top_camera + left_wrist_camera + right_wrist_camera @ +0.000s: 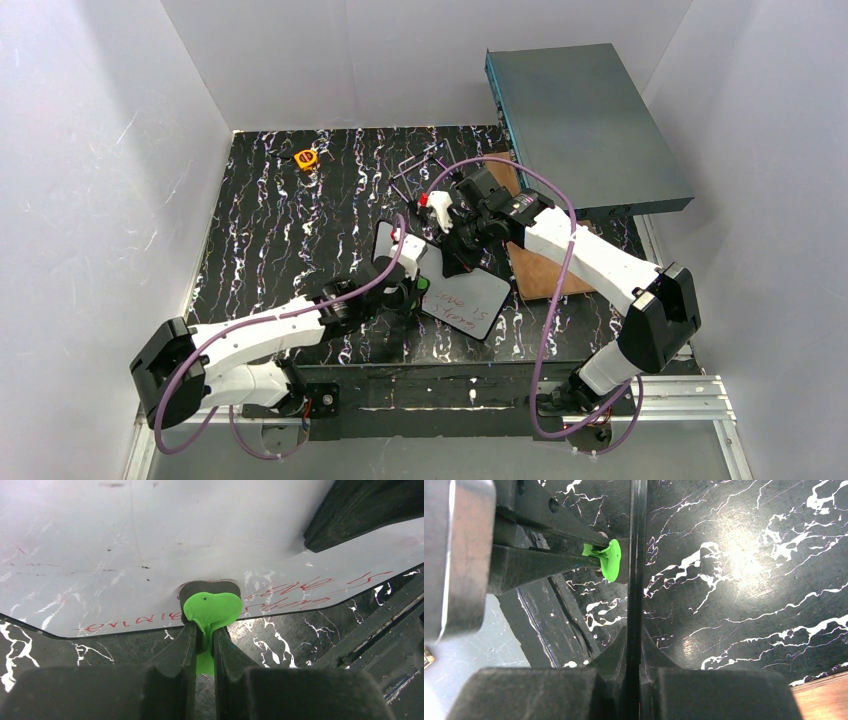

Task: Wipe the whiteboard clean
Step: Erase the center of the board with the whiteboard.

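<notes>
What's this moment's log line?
left gripper: shut on green eraser, against whiteboard | right gripper: shut on whiteboard | red writing present

Red writing on whiteboard [470, 305] was hard to read. Wooden board [545, 275], right of whiteboard, lay largely hidden under grey box [590, 120]. Orange item [306, 158] beyond whiteboard was a tape measure.

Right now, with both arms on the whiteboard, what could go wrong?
The right pincer holds the whiteboard only by its thin edge, so wiping pressure might twist it loose. The left pincer pinches the green eraser by a narrow tab, which could slip. The red writing sits near the board's rim, so a stroke may run off.
</notes>
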Motion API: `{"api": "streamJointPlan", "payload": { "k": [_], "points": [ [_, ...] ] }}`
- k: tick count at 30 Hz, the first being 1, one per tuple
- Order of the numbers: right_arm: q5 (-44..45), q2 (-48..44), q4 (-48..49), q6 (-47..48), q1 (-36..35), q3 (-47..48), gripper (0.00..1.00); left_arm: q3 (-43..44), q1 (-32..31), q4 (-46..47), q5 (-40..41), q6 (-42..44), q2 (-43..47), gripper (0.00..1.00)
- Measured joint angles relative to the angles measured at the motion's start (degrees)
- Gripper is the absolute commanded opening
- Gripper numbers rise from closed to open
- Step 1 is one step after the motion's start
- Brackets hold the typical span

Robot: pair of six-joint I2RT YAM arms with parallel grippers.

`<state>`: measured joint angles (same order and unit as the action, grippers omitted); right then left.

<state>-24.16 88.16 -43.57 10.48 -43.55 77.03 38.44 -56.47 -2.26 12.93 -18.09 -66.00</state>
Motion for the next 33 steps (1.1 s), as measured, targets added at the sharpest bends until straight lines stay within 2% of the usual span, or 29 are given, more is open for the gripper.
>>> {"api": "streamJointPlan", "payload": {
  "k": [8,14,21,33],
  "points": [
    [-0.48,0.0,-0.09,0.33,-0.13,0.0,0.01,-9.9,0.0,7.98,-0.04,-3.21,1.97,0.0],
    [-1.09,0.0,-0.13,0.7,-0.68,-0.02,0.01,-14.45,0.0,10.03,-0.24,-3.87,2.71,0.0],
    [-0.9,0.0,-0.15,0.63,-0.68,-0.02,0.01,-13.46,0.0,10.29,-1.51,-1.77,2.45,0.0],
    [-0.04,0.0,0.09,0.07,-0.07,-0.02,0.01,-1.4,-0.09,3.08,-1.16,0.46,1.6,0.0]
  ]
}}
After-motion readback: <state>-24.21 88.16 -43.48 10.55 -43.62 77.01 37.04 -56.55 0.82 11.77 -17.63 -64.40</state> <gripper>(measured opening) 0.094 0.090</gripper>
